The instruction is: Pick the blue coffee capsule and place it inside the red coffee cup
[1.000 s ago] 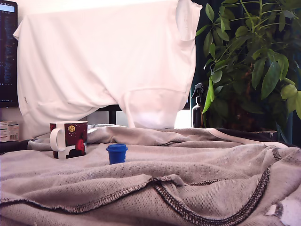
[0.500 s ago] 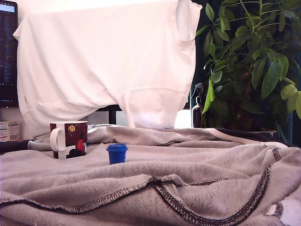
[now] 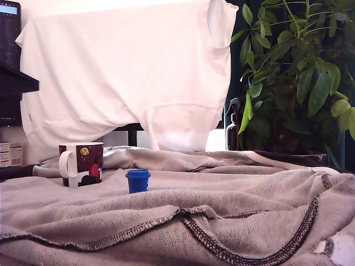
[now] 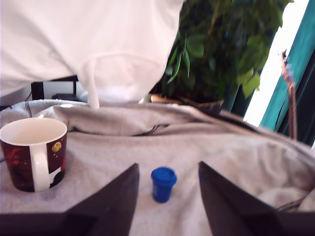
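- Surface: a grey knitted blanket (image 3: 233,210) with dark stitched hems, rumpled, covers whatever lies beneath; the things stand on it.
- The blue coffee capsule (image 3: 137,181) stands with its wider rim up, on a flat stretch of the blanket toward the exterior view's left, back from the blanket's near hem.
- The red coffee cup (image 3: 82,163) stands upright near the blanket's far-left edge in the exterior view, white handle turned to that view's left. It sits near the capsule but apart from it, with a gap of bare blanket between.
- Wrist view: the cup's (image 4: 33,153) interior looks white and bare, and its yellow round mark shows beside the handle.
- The gripper (image 4: 167,196): jaws about half open, nothing held. In the wrist view its two dark fingers (image 4: 115,196) frame the capsule (image 4: 163,183), which appears between them and beyond their tips, untouched.
- Exterior view: a dark shape (image 3: 15,83) juts in at the picture's left edge, above the cup; cannot tell what it is.
- Background: a white garment (image 3: 127,72) hangs behind the blanket, a leafy plant (image 3: 299,72) stands at the exterior view's right, and a dark spray bottle (image 3: 233,126) sits beside it.
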Robot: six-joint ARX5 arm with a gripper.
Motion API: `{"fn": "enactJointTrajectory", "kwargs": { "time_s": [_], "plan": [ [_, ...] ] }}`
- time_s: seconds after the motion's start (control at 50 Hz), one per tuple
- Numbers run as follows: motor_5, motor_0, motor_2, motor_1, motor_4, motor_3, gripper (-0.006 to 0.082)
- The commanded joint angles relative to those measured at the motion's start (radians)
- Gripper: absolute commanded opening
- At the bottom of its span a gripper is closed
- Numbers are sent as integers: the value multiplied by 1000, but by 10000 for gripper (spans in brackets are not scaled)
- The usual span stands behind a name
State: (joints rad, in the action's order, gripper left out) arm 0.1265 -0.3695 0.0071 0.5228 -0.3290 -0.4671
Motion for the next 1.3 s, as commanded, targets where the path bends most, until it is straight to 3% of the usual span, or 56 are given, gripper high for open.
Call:
{"fn": "enactJointTrajectory", "kwargs": {
  "time_s": [0.0,0.34,0.72,1.28],
  "plan": [
    [-27,-15,-19,59,9,-48,719],
    [-111,-51,109,468,-8,-214,718],
    [-186,-77,362,888,-132,-222,718],
    [-214,-106,591,1240,-160,-206,718]
  ]
}}
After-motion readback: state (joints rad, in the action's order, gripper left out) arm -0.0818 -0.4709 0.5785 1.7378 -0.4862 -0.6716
